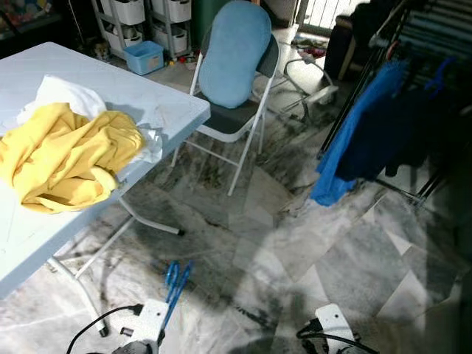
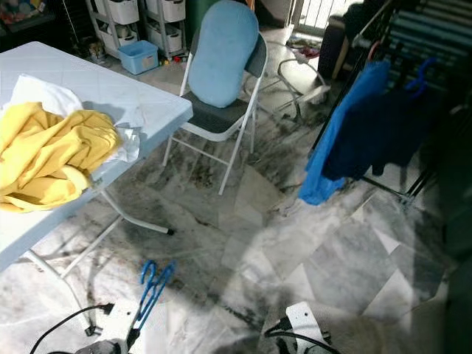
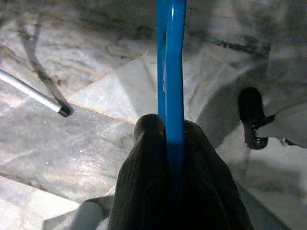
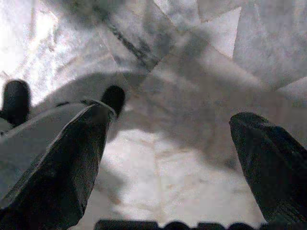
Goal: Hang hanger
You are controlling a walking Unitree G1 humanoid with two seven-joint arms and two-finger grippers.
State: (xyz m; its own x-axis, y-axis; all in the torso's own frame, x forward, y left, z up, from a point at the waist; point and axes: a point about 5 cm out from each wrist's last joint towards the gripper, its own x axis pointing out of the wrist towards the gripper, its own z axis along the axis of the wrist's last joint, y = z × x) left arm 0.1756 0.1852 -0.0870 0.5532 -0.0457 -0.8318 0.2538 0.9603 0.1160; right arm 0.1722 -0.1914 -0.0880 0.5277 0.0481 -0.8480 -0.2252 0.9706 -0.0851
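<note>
Blue plastic hanger [image 3: 171,72] clamped between the two black fingers [image 3: 144,187] of the left gripper [image 3: 168,143], its flat shaft running straight out past the fingertips above the grey-veined marble floor [image 1: 295,251]; from the head camera the same hanger [image 1: 175,284] rises from the left wrist, low and close to the robot. Right gripper [image 4: 172,153] hangs over the floor with its fingers spread wide apart, nothing between them. Ahead and to the right of the right gripper, well apart, stands a drying rack [image 1: 424,44] carrying a blue garment [image 1: 354,133] and dark clothes [image 1: 394,125]. Beside the left gripper, a white folding table [image 1: 158,107] bears a yellow garment [image 1: 66,158]; beyond it stands a folding chair [image 1: 236,81] with a blue cushion [image 1: 234,51]. No readable writing is visible.
</note>
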